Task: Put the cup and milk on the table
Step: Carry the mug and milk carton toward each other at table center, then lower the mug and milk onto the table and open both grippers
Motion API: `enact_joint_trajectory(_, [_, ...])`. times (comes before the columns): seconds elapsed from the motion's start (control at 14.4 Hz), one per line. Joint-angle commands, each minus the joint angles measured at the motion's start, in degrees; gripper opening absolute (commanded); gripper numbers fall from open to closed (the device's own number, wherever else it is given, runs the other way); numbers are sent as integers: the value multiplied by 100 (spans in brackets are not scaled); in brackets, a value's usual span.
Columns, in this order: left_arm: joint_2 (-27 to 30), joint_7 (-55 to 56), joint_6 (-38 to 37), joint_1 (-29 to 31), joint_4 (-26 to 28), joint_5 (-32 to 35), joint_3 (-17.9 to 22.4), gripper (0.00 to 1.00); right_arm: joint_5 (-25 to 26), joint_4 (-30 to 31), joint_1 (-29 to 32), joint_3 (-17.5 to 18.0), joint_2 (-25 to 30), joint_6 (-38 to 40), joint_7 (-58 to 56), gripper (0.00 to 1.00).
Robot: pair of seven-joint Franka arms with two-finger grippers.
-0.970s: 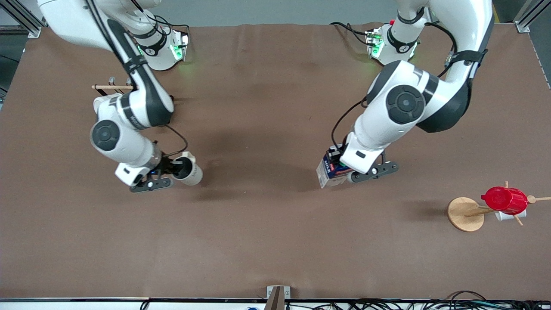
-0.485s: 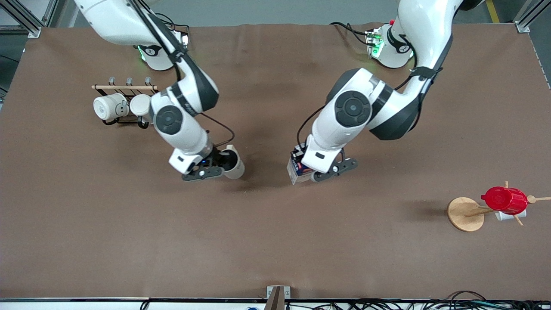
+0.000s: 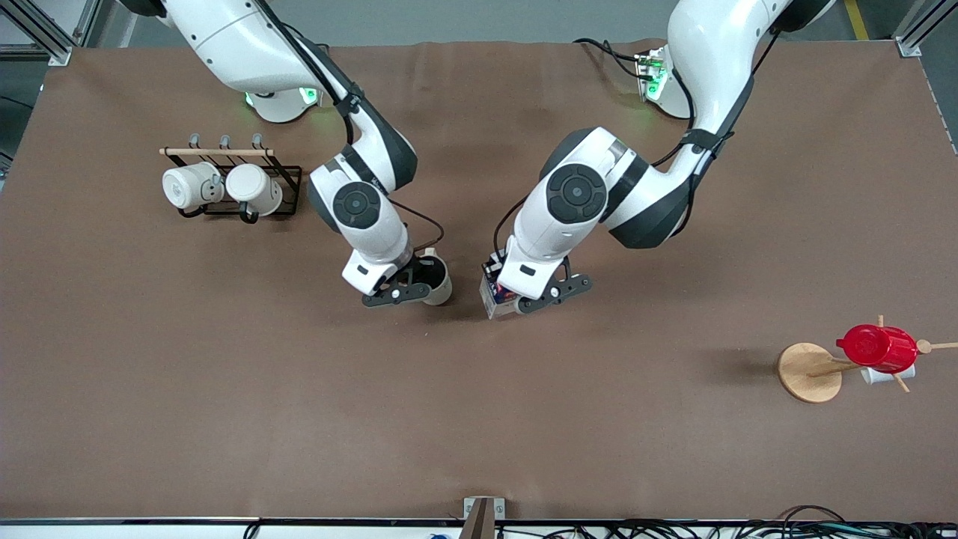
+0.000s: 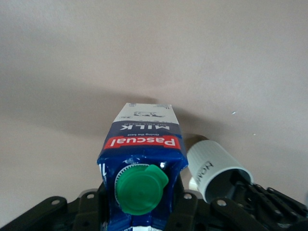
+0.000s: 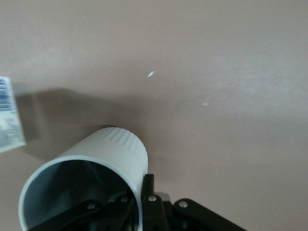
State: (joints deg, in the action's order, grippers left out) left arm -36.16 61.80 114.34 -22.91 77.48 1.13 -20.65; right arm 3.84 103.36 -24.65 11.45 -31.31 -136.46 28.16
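My right gripper [image 3: 414, 289] is shut on the rim of the cream-white cup [image 3: 434, 280], one finger inside and one outside, and holds it tilted low over the middle of the brown table [image 3: 479, 419]. The right wrist view shows the cup [image 5: 103, 156] with its grey inside and the gripper [image 5: 139, 204]. My left gripper [image 3: 518, 299] is shut on the top of the dark-blue milk [image 3: 492, 296] carton, low over the table beside the cup. The left wrist view shows the milk [image 4: 144, 144], its green cap [image 4: 141, 188], the gripper [image 4: 143, 214] and the cup [image 4: 211, 168].
A black wire rack [image 3: 288, 180] with two white mugs [image 3: 224, 187] stands toward the right arm's end. A wooden mug tree [image 3: 808, 372] with a red cup [image 3: 877, 347] stands toward the left arm's end, nearer the front camera.
Both arms have swung toward the table's middle, bringing the cup and the milk close beside each other. The mug rack has come into sight.
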Motion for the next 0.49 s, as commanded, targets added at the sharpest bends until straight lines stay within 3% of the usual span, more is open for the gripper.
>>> enact_joint_trajectory(0.0, [-171,236,-35,-196,-198,63,70,49,214,-150,-66,-28,-77,15,216,1])
enact_joint_trajectory(0.35, [-321,438,-35,-425,-180,54,70,50,223,-141,-92,-28,-164,-56,216,18])
enact_joint_trajectory(0.42, [-356,447,-35,-443,-180,54,70,51,232,-141,-84,-28,-165,-56,216,26])
